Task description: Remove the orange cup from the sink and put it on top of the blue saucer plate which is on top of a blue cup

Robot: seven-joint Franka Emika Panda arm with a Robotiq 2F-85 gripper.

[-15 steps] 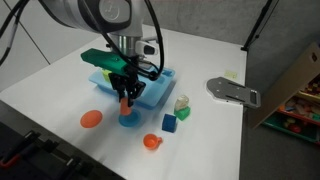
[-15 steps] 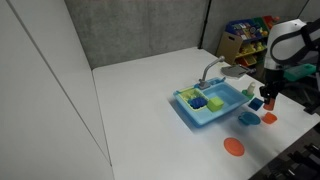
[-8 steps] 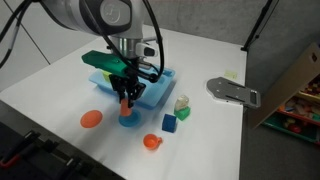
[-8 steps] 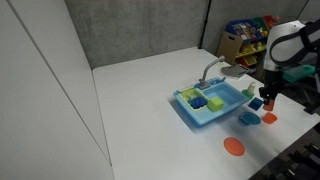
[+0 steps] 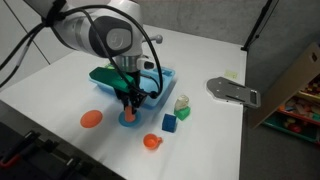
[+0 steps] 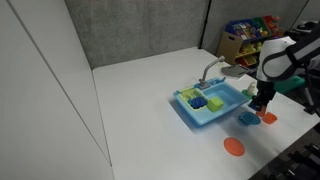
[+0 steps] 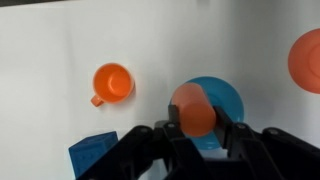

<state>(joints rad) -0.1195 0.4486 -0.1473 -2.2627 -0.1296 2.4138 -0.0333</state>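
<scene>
Logging per view.

In an exterior view: pincer [image 5: 129,99] clamped on the orange cup [image 5: 127,104]. Cup is clear of the sink [image 5: 165,76] and low over the blue saucer plate [image 5: 130,119]; touching or not, cannot tell.

In an exterior view: pincer [image 6: 262,100] w/ cup just beside sink [image 6: 215,108], saucer [image 6: 249,118] below. Supporting cup under saucer not discernible.

Wrist view: orange cup [image 7: 197,110] gripped between both fingers [image 7: 232,135], overlapping saucer [image 7: 228,98], seemingly slightly off-centre toward the nubbed orange cup [image 7: 112,83].

Risks, est.:
- Saucer on a cup = light, top-heavy stack, so an off-centre drop or downward push prob. tilts saucer and spills both.
- Opening fingers may nudge cup sideways.
- Release from height may bounce it onto worktop [image 7: 50,60].
</scene>
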